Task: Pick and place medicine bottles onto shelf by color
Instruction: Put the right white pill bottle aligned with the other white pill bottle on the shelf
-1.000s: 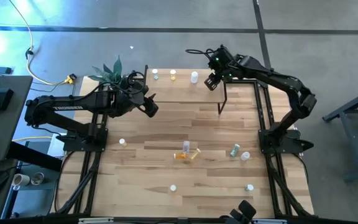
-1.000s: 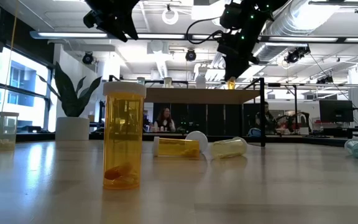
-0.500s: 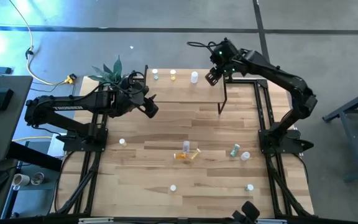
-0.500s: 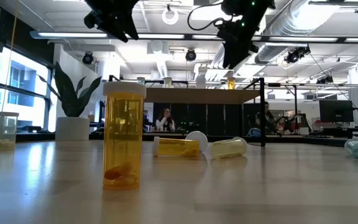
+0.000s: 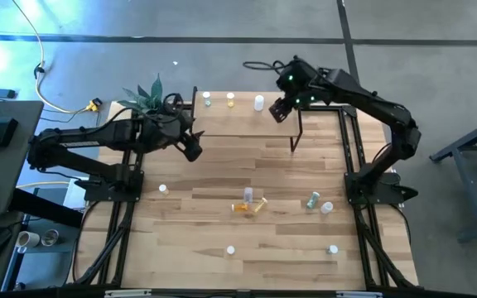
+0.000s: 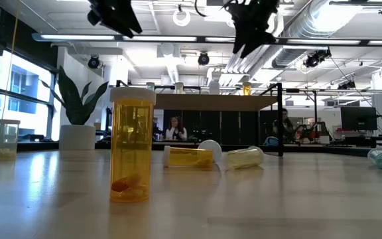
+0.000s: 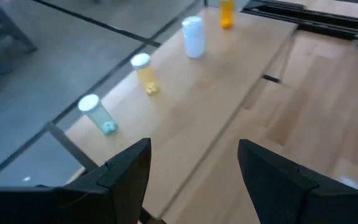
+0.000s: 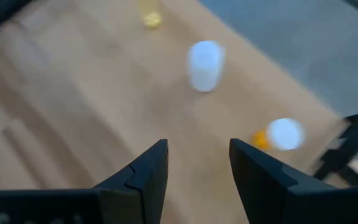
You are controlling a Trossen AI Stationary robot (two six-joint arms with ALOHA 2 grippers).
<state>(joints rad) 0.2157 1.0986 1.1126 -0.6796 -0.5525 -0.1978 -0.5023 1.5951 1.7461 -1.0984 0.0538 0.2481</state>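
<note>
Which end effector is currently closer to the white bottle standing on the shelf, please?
The right. The right end effector hovers just beside the white bottle on the shelf, while the left end effector is off past the shelf's other end, much farther away.

1. Shelf (image 5: 247,126): one, upper middle of the overhead frame.
2. Bottles standing on it, by my left wrist view: four, being one green bottle (image 7: 97,113), one yellow bottle (image 7: 145,73), one white bottle (image 7: 193,37) and one orange bottle (image 7: 227,12).
3. Loose bottles (image 5: 312,199) on the table (image 5: 180,240): eight, across the overhead frame's lower half.
4. My grippers: two, the left gripper (image 5: 193,151) and the right gripper (image 5: 277,110).
5. Potted plant (image 5: 143,95): one, upper left.
</note>
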